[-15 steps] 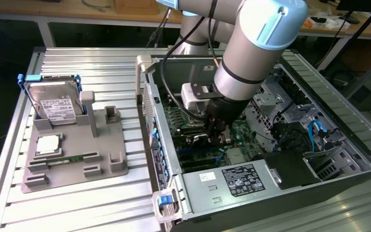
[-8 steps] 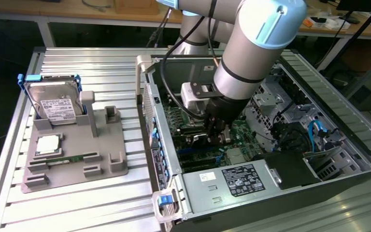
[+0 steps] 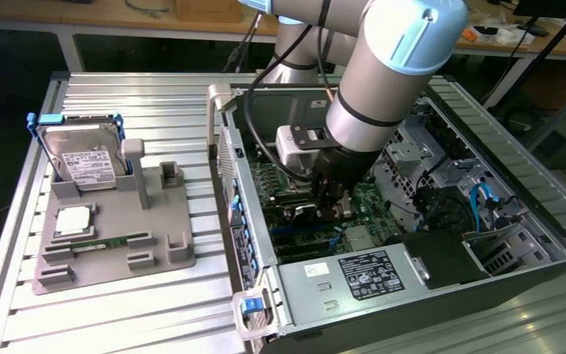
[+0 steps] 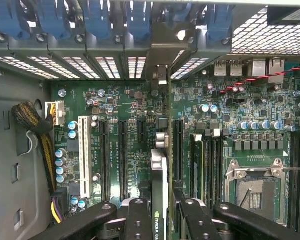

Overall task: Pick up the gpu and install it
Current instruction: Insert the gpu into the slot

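- Exterior view: the robot arm (image 3: 382, 88) reaches down into the open computer case (image 3: 533, 247) lying on the worktop (image 3: 116, 317), its gripper (image 3: 324, 206) low over the circuit board. On the exterior view's left, the grey holder (image 3: 165, 247) carries a hard drive (image 3: 86, 158) and a memory stick (image 3: 101, 243); no card stands in it, so the pick-up looks done
- Wrist view: the fingers (image 4: 139, 220) are part-closed and clamped on the gpu (image 4: 159, 180), seen edge-on and upright over the motherboard (image 4: 115, 110), between two long black slots. Its metal bracket (image 4: 160, 75) stands against the case's rear openings. The card appears lined up for installing; whether its edge is seated in the slot cannot be told, and the grip has not been let go
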{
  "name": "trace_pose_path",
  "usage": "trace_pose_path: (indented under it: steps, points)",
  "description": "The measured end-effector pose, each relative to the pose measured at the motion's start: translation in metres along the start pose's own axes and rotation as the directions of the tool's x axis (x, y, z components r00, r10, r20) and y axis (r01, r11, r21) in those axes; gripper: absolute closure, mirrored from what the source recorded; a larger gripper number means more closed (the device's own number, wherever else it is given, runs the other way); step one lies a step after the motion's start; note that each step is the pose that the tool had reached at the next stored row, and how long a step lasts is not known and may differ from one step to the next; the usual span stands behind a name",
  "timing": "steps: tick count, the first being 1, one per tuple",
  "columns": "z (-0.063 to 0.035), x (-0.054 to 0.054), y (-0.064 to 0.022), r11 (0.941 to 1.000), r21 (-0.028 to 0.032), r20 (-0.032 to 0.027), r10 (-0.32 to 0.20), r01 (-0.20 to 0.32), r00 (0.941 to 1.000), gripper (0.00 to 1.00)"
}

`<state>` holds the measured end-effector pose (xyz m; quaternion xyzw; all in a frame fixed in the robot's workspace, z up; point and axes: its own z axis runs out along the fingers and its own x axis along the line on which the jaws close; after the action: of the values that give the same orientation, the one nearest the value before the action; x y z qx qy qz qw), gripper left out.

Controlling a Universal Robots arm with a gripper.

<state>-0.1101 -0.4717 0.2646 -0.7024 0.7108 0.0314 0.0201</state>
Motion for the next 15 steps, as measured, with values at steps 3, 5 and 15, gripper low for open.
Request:
trace_pose_path:
  steps: [3, 5, 15]
  points:
    - [0.0001, 0.0, 0.0, 0.9998, 0.0015, 0.0004, 0.02, -0.02, 0.9998, 0.73]
    - [0.0002, 0.0, 0.0, 0.9995, 0.0024, 0.0007, 0.032, -0.032, 0.9995, 0.73]
    - [0.0002, 0.0, 0.0, 0.9987, 0.0038, 0.0011, 0.051, -0.051, 0.9987, 0.73]
